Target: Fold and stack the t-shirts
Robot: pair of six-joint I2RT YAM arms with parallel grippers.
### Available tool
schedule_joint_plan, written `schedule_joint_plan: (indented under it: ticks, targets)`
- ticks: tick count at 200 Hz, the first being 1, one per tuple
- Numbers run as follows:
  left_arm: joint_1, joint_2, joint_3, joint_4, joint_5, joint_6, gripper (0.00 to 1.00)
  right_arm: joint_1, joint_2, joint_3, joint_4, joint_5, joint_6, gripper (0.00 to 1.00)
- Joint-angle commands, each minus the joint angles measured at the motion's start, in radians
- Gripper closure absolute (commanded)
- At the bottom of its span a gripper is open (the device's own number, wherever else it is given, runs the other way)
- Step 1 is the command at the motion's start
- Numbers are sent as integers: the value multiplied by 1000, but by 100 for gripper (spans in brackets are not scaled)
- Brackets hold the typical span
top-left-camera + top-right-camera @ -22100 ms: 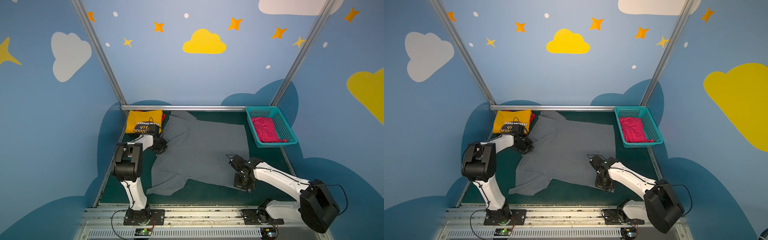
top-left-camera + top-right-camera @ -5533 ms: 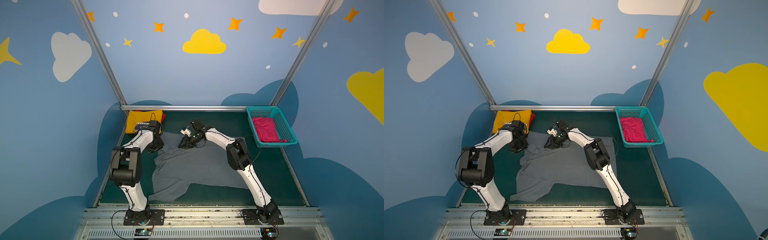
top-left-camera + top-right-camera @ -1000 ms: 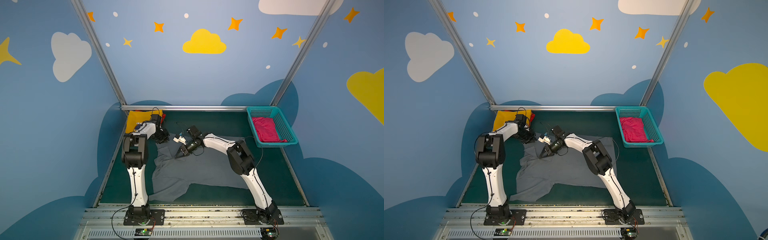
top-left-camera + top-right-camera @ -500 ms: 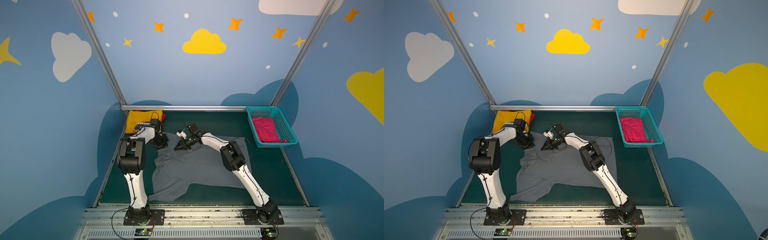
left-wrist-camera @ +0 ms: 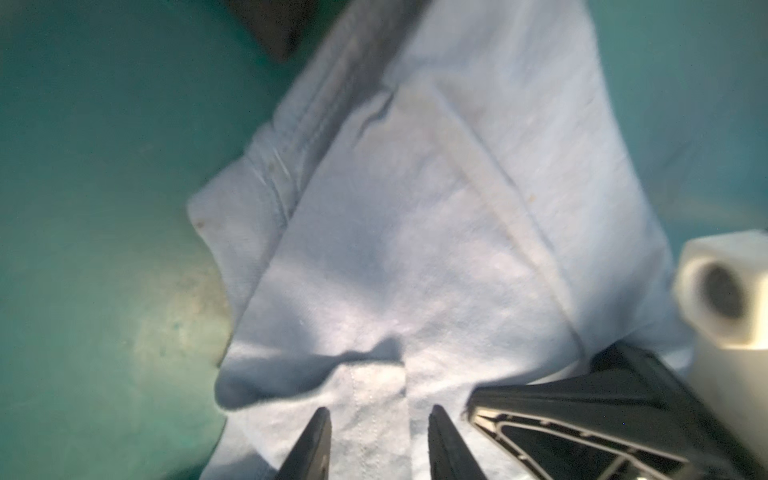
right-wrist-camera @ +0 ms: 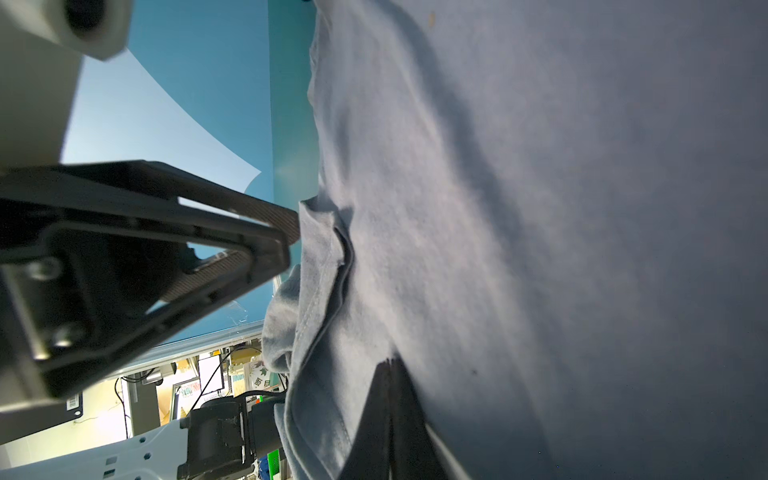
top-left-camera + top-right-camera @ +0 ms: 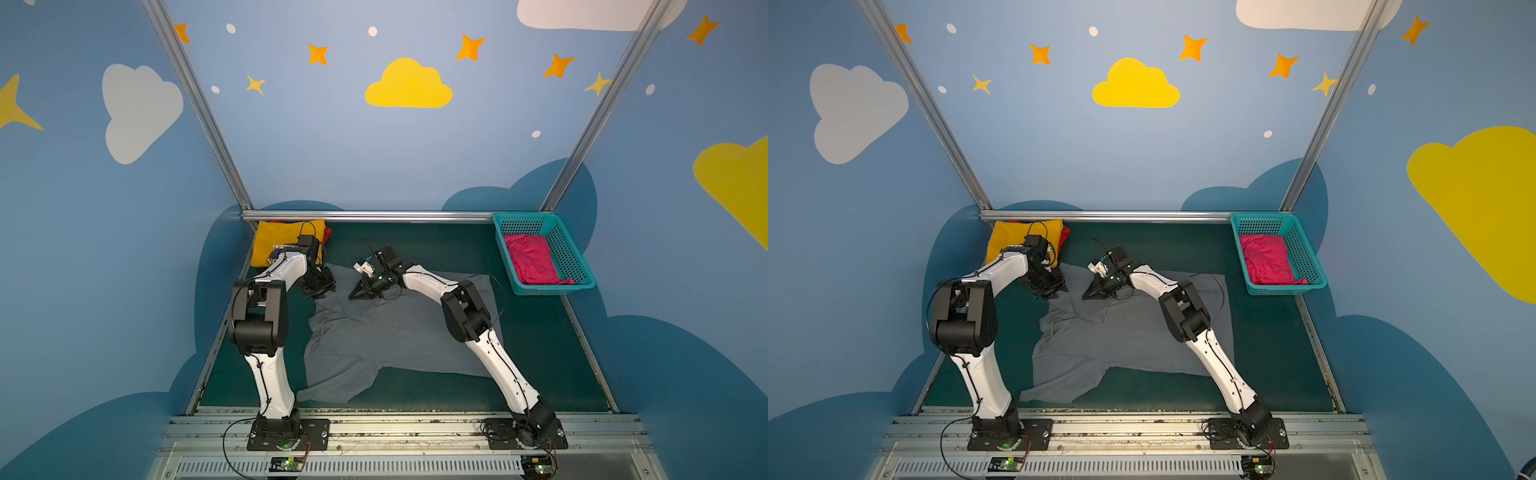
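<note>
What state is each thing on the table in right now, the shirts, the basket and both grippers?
grey t-shirt: spread on the mat, creased, not yet neatly folded.
yellow t-shirt: folded, in the far left corner.
pink t-shirt: crumpled, inside the basket.
basket: upright, in the far right corner.
left gripper: open, over the grey t-shirt's edge.
right gripper: shut, tips at the grey t-shirt.

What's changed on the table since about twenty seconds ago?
The far part of the grey t-shirt has been folded toward the front, so it lies shorter. The right gripper, shut, moved from the near right to the shirt's far edge. The left gripper, beside it, has just opened. The yellow t-shirt, pink t-shirt and basket stayed put.
</note>
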Motion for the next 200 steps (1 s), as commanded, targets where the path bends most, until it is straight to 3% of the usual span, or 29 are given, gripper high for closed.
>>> schedule_joint_plan:
  ticks: [1, 99, 200]
  targets:
    - [2, 49, 53, -46, -7, 7, 54, -15, -15, -48, -44, 50, 6, 96]
    - [-28, 157, 128, -100, -19, -37, 59, -27, -20, -87, -22, 56, 10, 97]
    - [-38, 114, 138, -141, -98, -32, 95, -32, -20, -99, -8, 55, 15, 97]
